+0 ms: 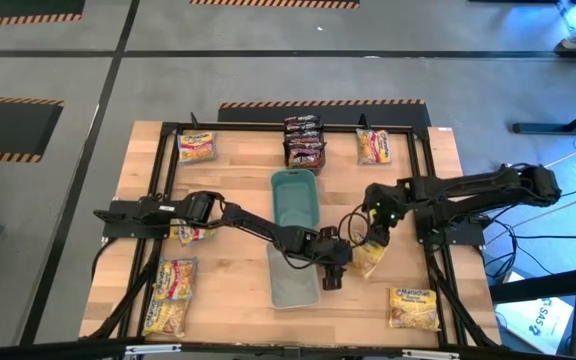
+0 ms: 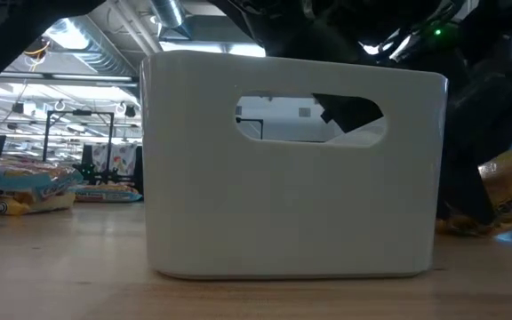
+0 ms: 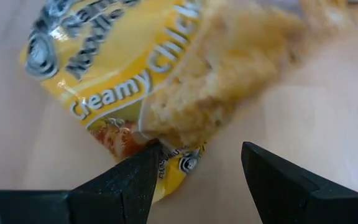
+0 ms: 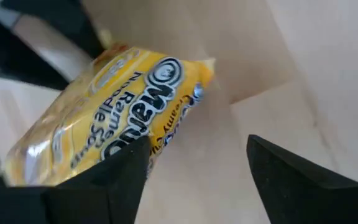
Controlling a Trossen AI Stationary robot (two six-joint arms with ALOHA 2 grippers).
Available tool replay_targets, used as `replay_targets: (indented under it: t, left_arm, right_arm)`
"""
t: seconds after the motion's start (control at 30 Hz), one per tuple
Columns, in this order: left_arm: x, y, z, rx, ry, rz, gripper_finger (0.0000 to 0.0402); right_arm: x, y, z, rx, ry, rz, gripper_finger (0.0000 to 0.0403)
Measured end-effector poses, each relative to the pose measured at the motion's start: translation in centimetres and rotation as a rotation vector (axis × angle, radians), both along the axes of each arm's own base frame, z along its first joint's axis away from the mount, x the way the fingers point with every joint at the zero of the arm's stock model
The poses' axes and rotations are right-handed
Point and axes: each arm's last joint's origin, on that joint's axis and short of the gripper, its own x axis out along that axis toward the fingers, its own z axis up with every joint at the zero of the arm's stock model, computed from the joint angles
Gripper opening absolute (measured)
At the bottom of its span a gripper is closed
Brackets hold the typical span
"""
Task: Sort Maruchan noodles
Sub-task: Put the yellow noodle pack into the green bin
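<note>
Packets: seven yellow noodle packets (image 1: 369, 256), a stack of dark red-brown packets (image 1: 304, 140).

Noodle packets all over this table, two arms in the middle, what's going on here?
Both arms meet over one yellow Creamy Chicken packet lying on the wood beside the pale tray. The left pincer and the right pincer are both open, one at each end of the packet, and neither grips it. The teal tray looks empty. The other packets lie around the table's edges, with the dark ones stacked at the far side.
</note>
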Motion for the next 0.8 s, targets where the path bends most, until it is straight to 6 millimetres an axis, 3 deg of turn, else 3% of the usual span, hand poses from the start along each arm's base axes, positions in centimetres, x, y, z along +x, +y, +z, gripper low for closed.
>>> replay_targets:
  t: [0.43, 0.67, 0.8]
  left_arm:
    - [-0.2, -1.1, 1.3, 0.027, -0.044, -0.028, 0.0224]
    - [0.4, -2.5, 2.8, -0.075, -0.169, -0.016, 0.0224]
    - [0.5, -3.5, 2.8, -0.044, -0.210, -0.057, 0.0224]
  right_arm:
    - [-0.5, -0.2, 2.3, 0.000, 0.070, -0.029, 0.0261]
    - [-0.8, 0.0, 0.1, 0.042, 0.026, 0.009, 0.0260]
    - [-0.9, 0.1, -1.6, 0.078, -0.027, -0.014, 0.0260]
